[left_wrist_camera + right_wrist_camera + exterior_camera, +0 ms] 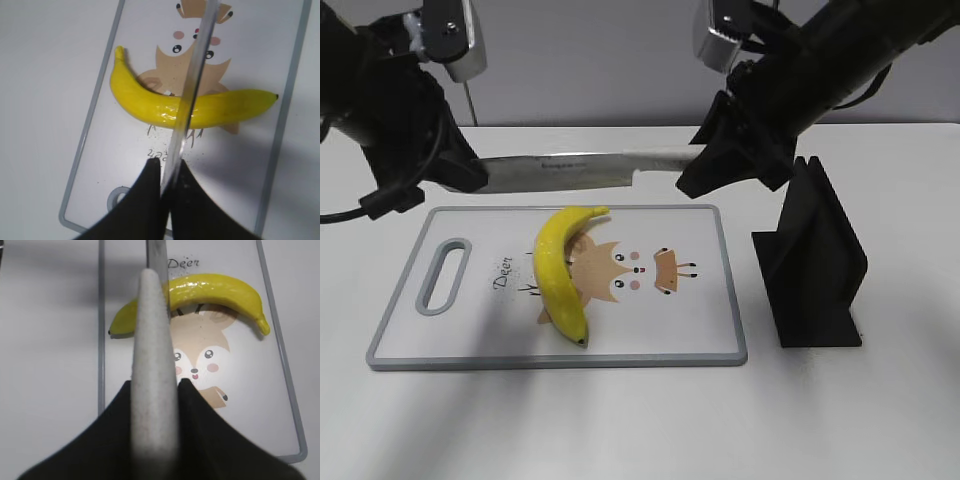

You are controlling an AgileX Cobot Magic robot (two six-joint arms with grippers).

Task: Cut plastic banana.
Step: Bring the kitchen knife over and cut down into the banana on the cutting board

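The plastic banana (560, 270) lies whole on the cutting board (705, 335), over the deer drawing; it also shows in the left wrist view (150, 102) and the right wrist view (215, 287). A knife (575, 170) hangs level above the board's far edge. My right gripper (692, 172) is shut on the knife's pale handle (152, 380). My left gripper (480, 180) is shut on the blade's tip end (187, 107). In both wrist views the knife crosses over the banana, above it.
A black knife stand (815, 260) stands on the white table to the right of the board. The board has a handle slot (442, 275) at its left end.
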